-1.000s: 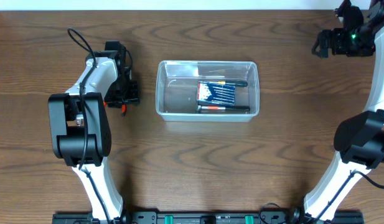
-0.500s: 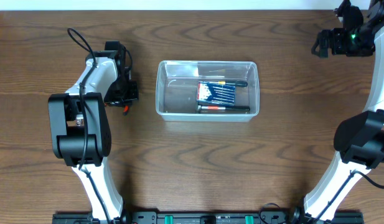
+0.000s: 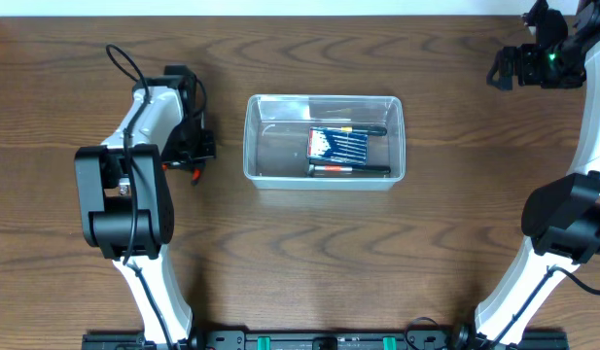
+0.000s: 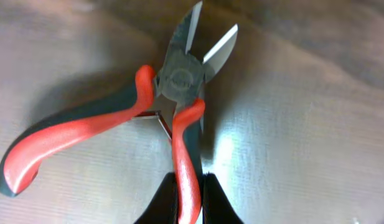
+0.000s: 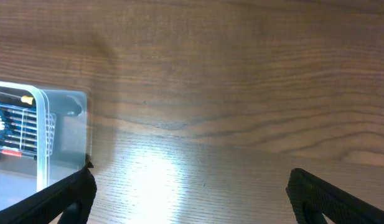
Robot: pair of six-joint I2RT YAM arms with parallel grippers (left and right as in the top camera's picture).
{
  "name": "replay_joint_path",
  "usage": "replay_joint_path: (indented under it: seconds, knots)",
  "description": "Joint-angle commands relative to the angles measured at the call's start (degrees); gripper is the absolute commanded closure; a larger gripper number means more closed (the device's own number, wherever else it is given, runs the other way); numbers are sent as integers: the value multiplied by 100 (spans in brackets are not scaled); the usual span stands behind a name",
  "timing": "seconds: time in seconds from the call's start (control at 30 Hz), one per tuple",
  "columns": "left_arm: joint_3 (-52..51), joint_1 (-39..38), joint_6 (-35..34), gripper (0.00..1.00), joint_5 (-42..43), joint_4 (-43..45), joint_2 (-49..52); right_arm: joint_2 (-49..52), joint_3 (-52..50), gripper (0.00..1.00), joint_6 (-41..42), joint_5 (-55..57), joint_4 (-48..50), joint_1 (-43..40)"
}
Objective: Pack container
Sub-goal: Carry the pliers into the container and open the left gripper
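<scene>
A clear plastic container (image 3: 274, 148) sits at the centre of the wood-grain counter (image 3: 309, 253) in the overhead view, its long sides running left to right, between the two arms. Inside it, toward the right half, lie a blue pack (image 3: 338, 144) of slim items, a black pen (image 3: 366, 128) above the pack and a red-and-black marker (image 3: 348, 169) below it. Just left of the container, the left claw (image 4: 187, 186) is clamped on one red-and-black handle of a pair of side cutters (image 4: 179, 78), which are held just above the counter with their blades parted and pointing toward the top of the left wrist frame; the other handle sweeps off to the lower left of that frame. In the upper right corner of the overhead frame, well apart from the container, the right claw (image 5: 195, 199) hangs above bare wood with its fingers spread wide, gripping nothing; one corner of the container shows at the left edge of the right wrist frame
</scene>
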Motion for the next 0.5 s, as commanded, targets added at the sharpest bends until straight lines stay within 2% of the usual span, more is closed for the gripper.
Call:
replay_joint_path:
  seconds: [0.0, 0.1, 0.27, 0.47]
  knots:
    - [699, -175, -87, 94, -66, -313, -763, 17, -4, 1, 76, -26, -7, 37]
    - [929, -514, 444, 94, -66, -369, -1357, 17, -4, 1, 76, -26, -4, 37]
    - [940, -1556, 1871, 94, -66, -304, -2155, 17, -4, 1, 76, -28, -4, 37]
    - [896, -2712, 3193, 94, -63, -238, -2216, 17, -4, 1, 79, -28, -9, 37]
